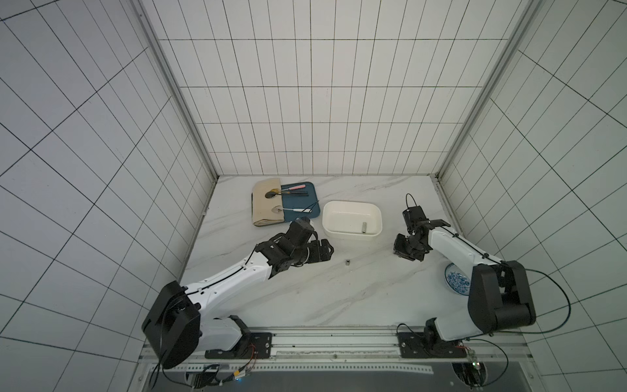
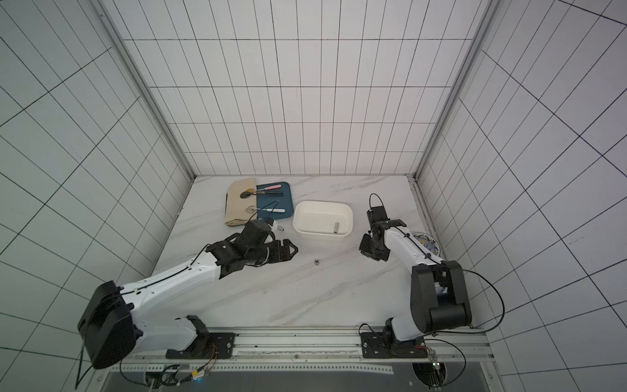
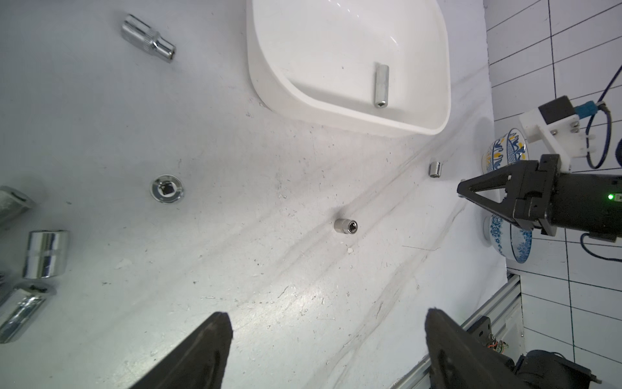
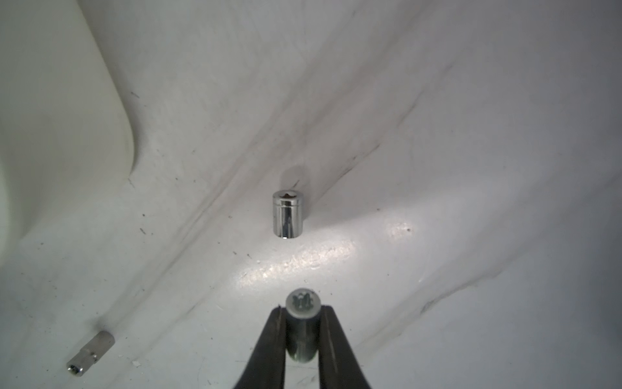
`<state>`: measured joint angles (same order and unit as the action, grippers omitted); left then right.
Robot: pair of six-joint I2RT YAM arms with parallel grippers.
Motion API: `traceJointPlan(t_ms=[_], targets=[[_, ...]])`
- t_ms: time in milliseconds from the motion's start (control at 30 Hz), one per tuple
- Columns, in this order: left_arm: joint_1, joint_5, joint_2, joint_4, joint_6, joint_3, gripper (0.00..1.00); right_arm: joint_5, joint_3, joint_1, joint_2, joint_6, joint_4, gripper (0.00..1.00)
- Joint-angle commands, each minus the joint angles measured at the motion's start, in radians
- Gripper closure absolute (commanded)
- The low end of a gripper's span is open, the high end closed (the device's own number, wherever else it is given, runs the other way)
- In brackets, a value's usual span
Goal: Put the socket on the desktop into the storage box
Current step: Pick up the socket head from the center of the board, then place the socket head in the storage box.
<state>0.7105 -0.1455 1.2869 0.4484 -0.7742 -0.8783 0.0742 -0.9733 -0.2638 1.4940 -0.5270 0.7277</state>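
Socket (image 4: pixel 302 333) gripped inside right end effector (image 4: pixel 302 309).

No legible text, label, brand or number anywhere in view

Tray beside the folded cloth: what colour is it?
The tray is dark blue, plain; it shows best in a top view.

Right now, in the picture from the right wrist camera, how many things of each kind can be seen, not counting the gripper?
Sockets: 3 (upright socket, lying socket, held socket)
Boxes: 1 (storage box)
Total: 4
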Motion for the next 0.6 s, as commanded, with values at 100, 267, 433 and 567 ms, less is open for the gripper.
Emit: traceJointPlan(t_ms=[100, 267, 433, 567], targets=[[-0.076, 0.019, -0.072, 0.052, 0.023, 0.024, 0.07, 0.004, -0.136, -0.037, 0.028, 0.013, 0.061, 0.80], [-0.134, 0.012, -0.110, 0.076, 0.035, 0.032, 0.07, 0.001, -0.243, -0.065, 0.081, 0.018, 0.078, 0.80], [-0.196, -0.008, -0.137, 0.094, 0.044, 0.041, 0.07, -0.001, -0.363, -0.087, 0.167, 0.023, 0.094, 0.80], [-0.221, -0.023, -0.155, 0.101, 0.046, 0.048, 0.07, 0.002, -0.459, -0.108, 0.248, 0.025, 0.106, 0.80]])
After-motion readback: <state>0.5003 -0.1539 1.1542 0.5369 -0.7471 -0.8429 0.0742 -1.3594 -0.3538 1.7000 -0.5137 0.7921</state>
